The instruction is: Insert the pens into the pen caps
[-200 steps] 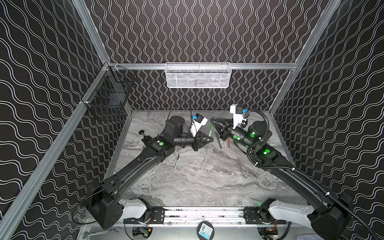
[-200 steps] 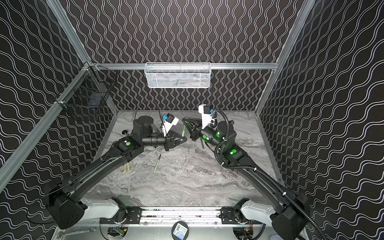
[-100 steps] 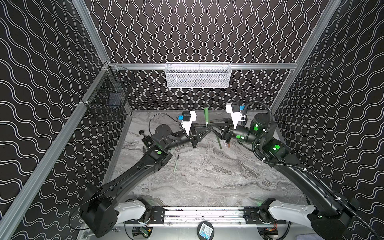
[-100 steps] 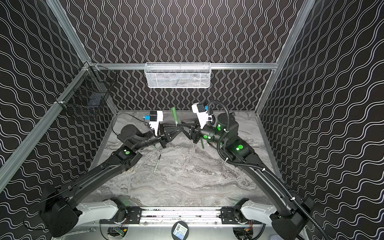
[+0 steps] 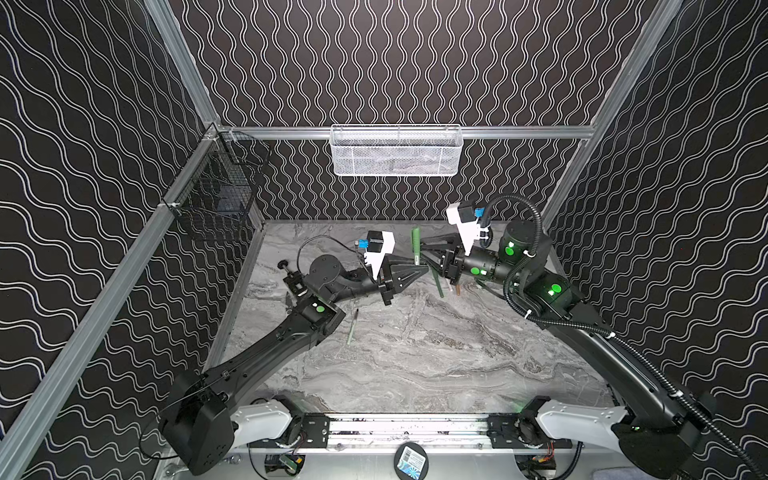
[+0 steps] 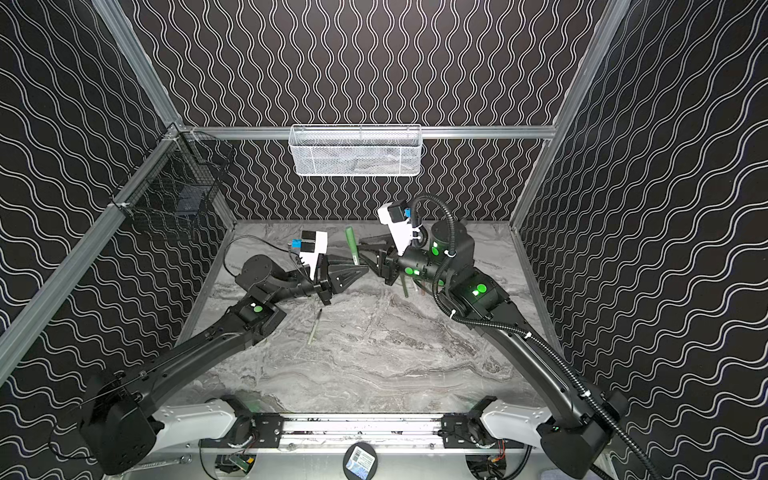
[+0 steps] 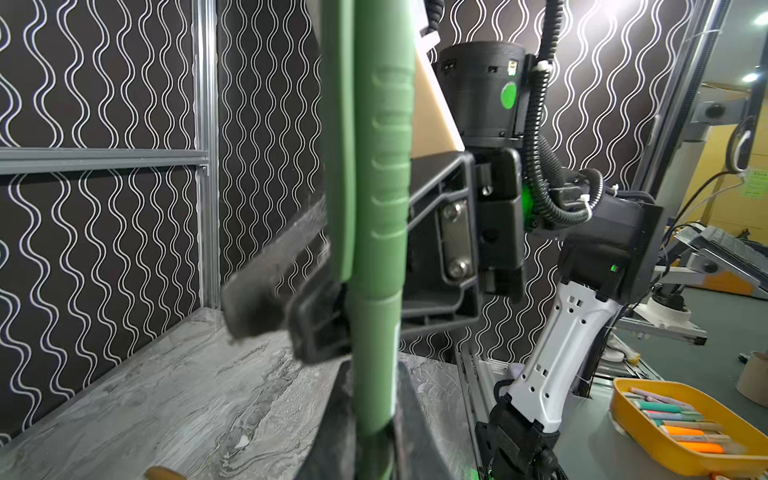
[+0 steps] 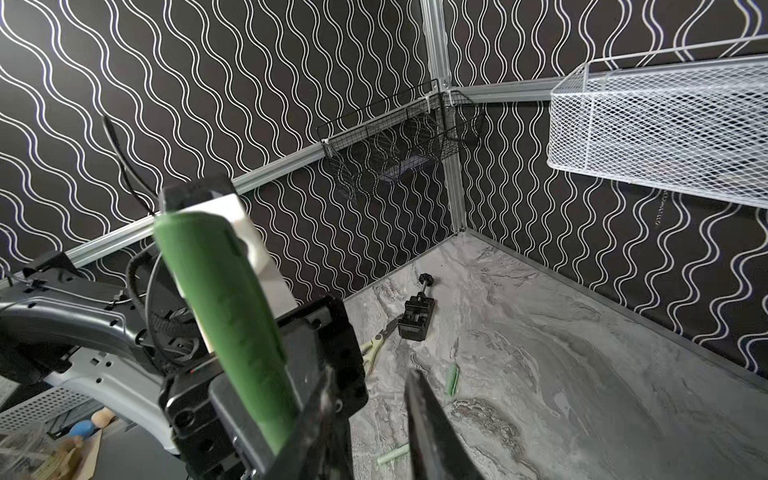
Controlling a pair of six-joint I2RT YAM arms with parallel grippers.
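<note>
A green pen (image 7: 376,353) stands upright, with my left gripper (image 7: 374,440) shut on its lower part. A ridged green pen cap (image 7: 386,166) sits on the pen's upper end and shows in both top views (image 5: 415,245) (image 6: 351,245). My right gripper (image 8: 374,432) is open with only table between its fingers. The cap (image 8: 224,299) stands just outside one of them. A pale green pen (image 5: 352,328) lies on the table in front of the left arm. A dark green pen (image 5: 437,284) and a tan pen (image 5: 457,289) lie under the right gripper. A pale green cap (image 8: 453,378) lies on the table.
A small black vise (image 8: 417,318) and scissors (image 8: 376,345) lie near the left wall. A white mesh basket (image 5: 395,151) hangs on the back wall and a black wire basket (image 5: 216,199) on the left wall. A pale green stick (image 8: 392,455) lies near the right fingers.
The right gripper has opened and let go of the cap. The left arm has drawn back and turned, so the capped pen now stands upright. Both grippers have risen.
</note>
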